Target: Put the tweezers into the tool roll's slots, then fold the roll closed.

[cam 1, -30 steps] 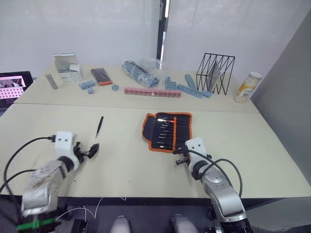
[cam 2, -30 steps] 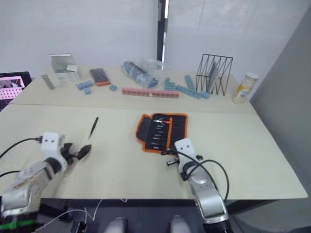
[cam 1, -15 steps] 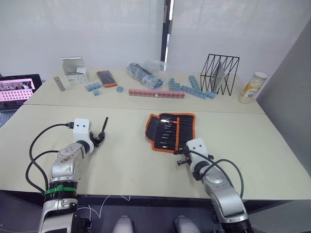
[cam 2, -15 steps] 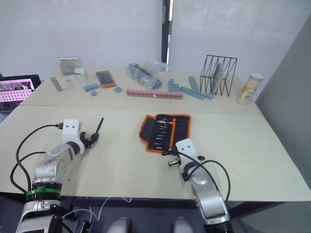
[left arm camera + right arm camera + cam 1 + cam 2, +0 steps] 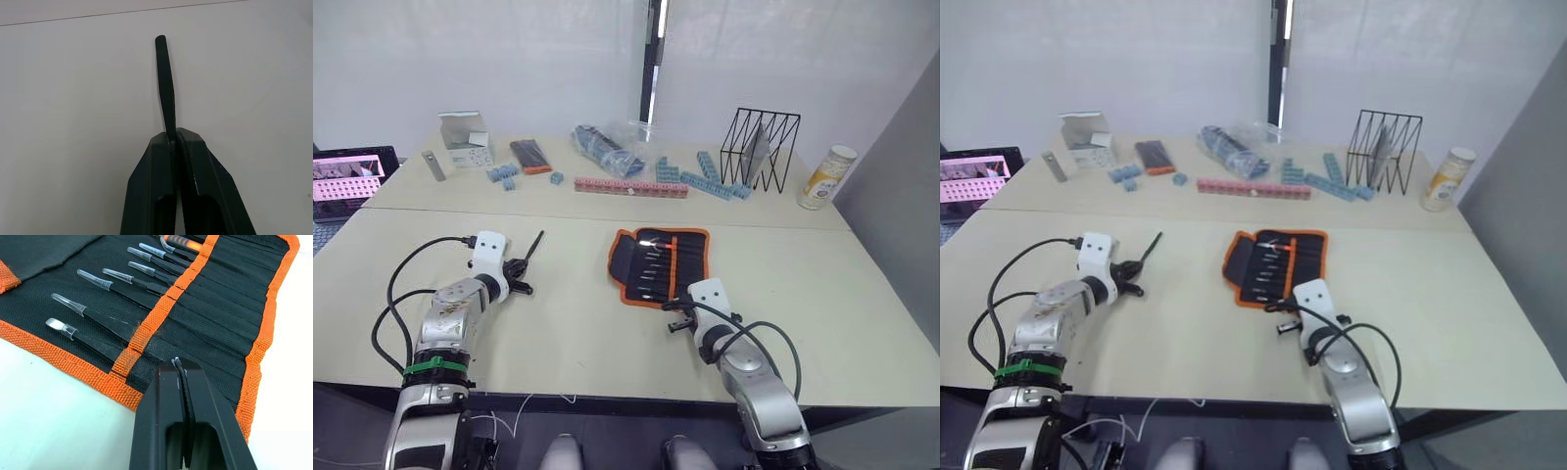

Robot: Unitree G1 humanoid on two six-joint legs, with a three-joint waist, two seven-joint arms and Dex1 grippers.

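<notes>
Left wrist view showed the left gripper (image 5: 175,139) with its fingers (image 5: 151,181) pressed together on one of the tweezers (image 5: 165,83), the slim black piece sticking out past the fingertips above the pale surface (image 5: 73,98). From the head camera, that gripper (image 5: 516,275) hovered over the left part of the surface, the tweezer (image 5: 535,244) angled up and away from it, well apart from the tool roll (image 5: 661,264).

The tool roll lay open and flat near the middle of the surface, orange trim all round, with several tweezers (image 5: 93,316) already seated in its slots, their clear-capped tips pointing out over the inner flap. The right gripper (image 5: 179,367) sat at the roll's near edge, its fingers (image 5: 205,401) closed together with nothing visibly between them, the tips just over the orange border.

Along the far side of the surface stood a black wire rack (image 5: 759,147), a pale bottle (image 5: 827,176), a row of pink blocks (image 5: 631,187), scattered blue blocks (image 5: 705,176) and a small white box (image 5: 465,137).
</notes>
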